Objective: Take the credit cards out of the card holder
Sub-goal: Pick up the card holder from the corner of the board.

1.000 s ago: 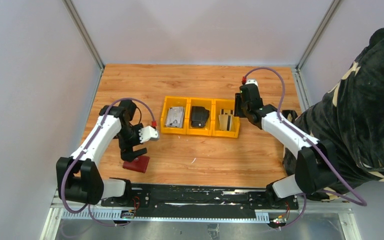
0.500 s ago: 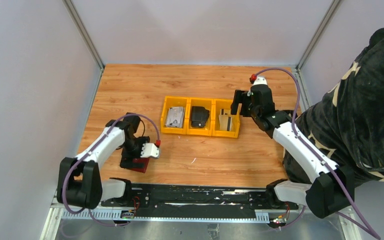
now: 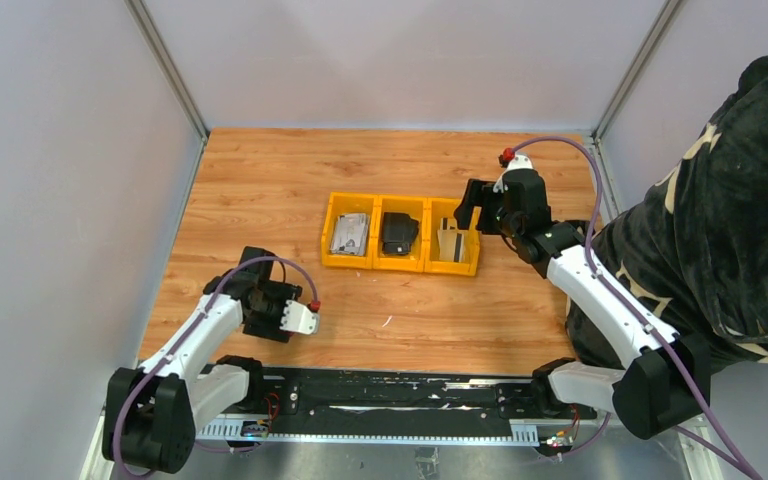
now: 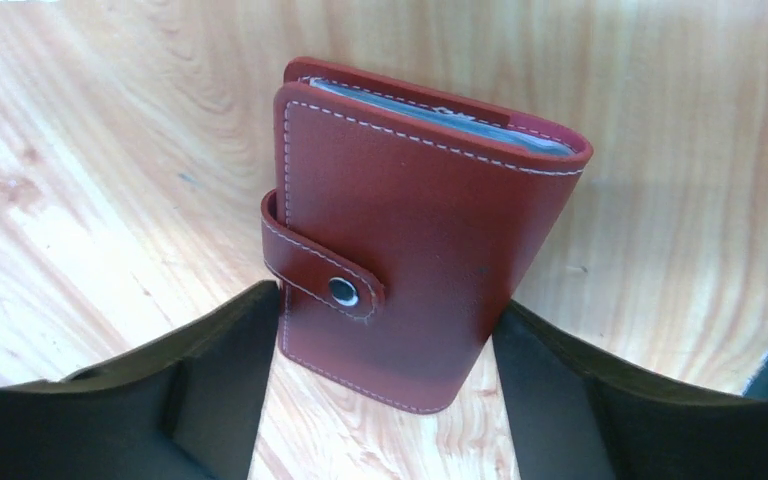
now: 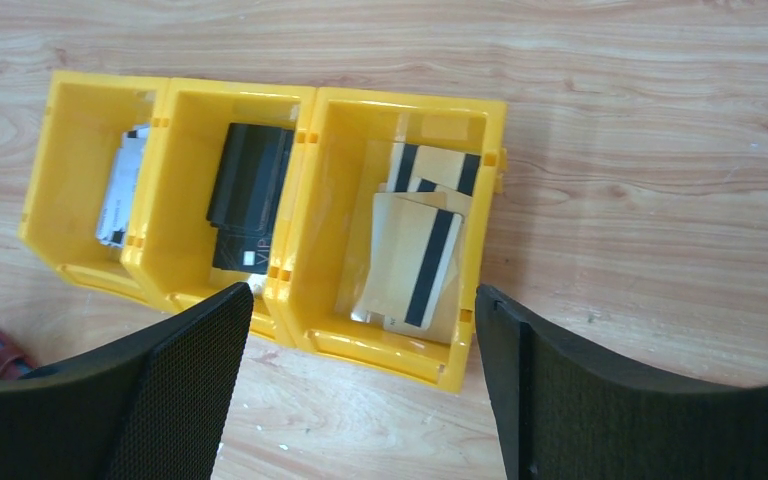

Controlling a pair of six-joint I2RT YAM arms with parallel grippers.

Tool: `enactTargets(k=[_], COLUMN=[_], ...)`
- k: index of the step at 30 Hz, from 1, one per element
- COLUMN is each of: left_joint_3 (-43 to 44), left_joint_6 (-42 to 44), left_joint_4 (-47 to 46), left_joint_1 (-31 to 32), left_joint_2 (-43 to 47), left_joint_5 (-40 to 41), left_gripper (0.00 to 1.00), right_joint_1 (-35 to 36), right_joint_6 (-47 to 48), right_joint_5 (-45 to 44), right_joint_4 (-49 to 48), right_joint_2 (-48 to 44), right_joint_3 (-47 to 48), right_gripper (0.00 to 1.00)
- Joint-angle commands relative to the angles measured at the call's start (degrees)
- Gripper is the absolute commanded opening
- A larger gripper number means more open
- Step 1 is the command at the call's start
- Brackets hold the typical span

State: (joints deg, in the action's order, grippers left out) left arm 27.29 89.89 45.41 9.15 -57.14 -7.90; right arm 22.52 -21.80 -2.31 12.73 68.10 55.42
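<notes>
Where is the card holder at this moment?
The card holder rests closed on the wooden table between the fingers of the left gripper in the left wrist view, near-left of the yellow bin.

A light wood-grain surface (image 3: pixel 400 160) enclosed by plain pale grey walls (image 3: pixel 400 60) on three sides, with slim metal posts (image 3: pixel 165 65) at the two back corners, evenly lit.

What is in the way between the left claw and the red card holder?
Nothing visible is. The left gripper has its fingers on either side of the card holder, which lies on the table. Whether they touch it is unclear. The snapped tab holds it closed.
</notes>
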Motion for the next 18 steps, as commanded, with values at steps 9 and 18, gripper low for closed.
enactTargets(k=[9, 18], left_joint_3=[0.58, -0.25], left_joint_6=[9.35, 19.58], left_joint_4=[-5.85, -16.03], left_joint_1=[0.67, 0.78], left_joint_2=[11.98, 26.19], left_joint_5=[-12.98, -25.22], left_gripper=[0.39, 0.42], right_joint_1=[2.82, 11.69], right_joint_6=[-6.84, -16.37], right_joint_5=[23.52, 35.99], right_joint_4=[-8.47, -21.2], right_joint_2=[3.81, 11.5], right_joint_3=[-0.58, 0.9], right_gripper=[0.86, 0.87])
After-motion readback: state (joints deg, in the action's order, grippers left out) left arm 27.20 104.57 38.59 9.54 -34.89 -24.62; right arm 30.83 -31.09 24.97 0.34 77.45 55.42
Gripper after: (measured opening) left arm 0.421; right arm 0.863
